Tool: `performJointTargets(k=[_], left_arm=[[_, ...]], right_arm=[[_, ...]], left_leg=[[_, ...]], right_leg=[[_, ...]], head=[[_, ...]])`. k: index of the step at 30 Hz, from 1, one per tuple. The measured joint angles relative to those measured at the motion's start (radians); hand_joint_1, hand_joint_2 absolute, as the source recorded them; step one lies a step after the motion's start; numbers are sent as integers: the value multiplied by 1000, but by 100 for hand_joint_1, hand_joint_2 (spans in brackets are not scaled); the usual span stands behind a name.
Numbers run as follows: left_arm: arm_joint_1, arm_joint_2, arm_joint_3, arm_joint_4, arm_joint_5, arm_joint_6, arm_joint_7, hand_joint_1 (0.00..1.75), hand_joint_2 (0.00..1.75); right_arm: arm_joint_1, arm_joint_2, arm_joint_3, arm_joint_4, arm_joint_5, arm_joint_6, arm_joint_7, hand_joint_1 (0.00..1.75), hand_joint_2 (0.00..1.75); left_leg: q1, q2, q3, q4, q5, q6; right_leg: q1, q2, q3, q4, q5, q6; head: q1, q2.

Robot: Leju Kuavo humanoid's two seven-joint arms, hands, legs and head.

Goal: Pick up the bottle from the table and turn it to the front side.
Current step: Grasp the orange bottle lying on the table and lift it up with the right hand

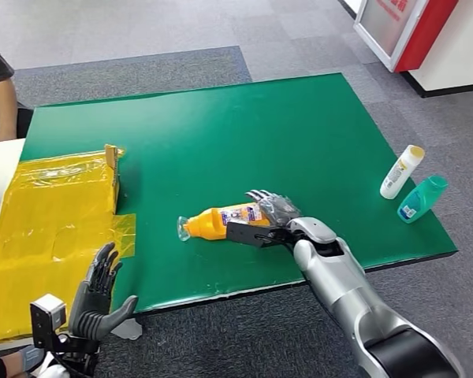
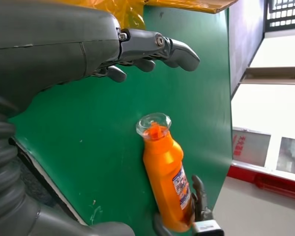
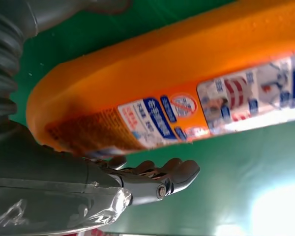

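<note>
Nearest to me, the left hand (image 1: 100, 295) hovers off the table's near edge, fingers spread wide, holding nothing. Beside it lies yellow plastic sheeting (image 1: 50, 228) with a cardboard piece (image 1: 111, 172) standing at its far end. On the green mat (image 1: 222, 126), my right hand (image 1: 270, 220) is open around the base end of the orange bottle (image 1: 222, 221); the bottle lies on its side, clear cap (image 1: 182, 228) pointing toward the sheeting, label facing up. Farther right I note a white bottle (image 1: 402, 171) and a teal bottle (image 1: 422, 198), both standing upright.
</note>
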Motion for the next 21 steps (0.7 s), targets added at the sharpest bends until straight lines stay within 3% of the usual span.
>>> performJointTargets(k=[2,8,15,17,21], left_arm=[[-7,6,-5,12,4,1,-5,0,175],[-20,20,-17,46,15,5,-19,0,175],[-22,32,-19,69,20,10,-31,0,175],[-16,33,-18,70,23,14,-34,0,175],[14,25,-11,42,24,18,-34,0,175]], right_arm=[[-30,0,14,56,5,-2,2,175,175],[-109,-3,43,186,1,3,-23,175,175],[-127,-15,54,220,-42,-28,-72,175,175],[-87,-21,54,161,-93,-65,-90,175,175],[61,-19,35,-104,-231,-94,-93,175,175]], left_leg=[[0,0,0,0,0,0],[0,0,1,0,0,0],[0,0,1,0,1,0],[0,-1,1,0,1,0],[0,-1,0,0,0,0]], right_leg=[[0,0,0,0,0,0],[0,0,0,0,0,0],[0,0,1,0,0,0],[0,0,1,0,0,0],[0,0,0,0,-1,0]], head=[[0,0],[0,0],[0,0],[0,0],[0,0]])
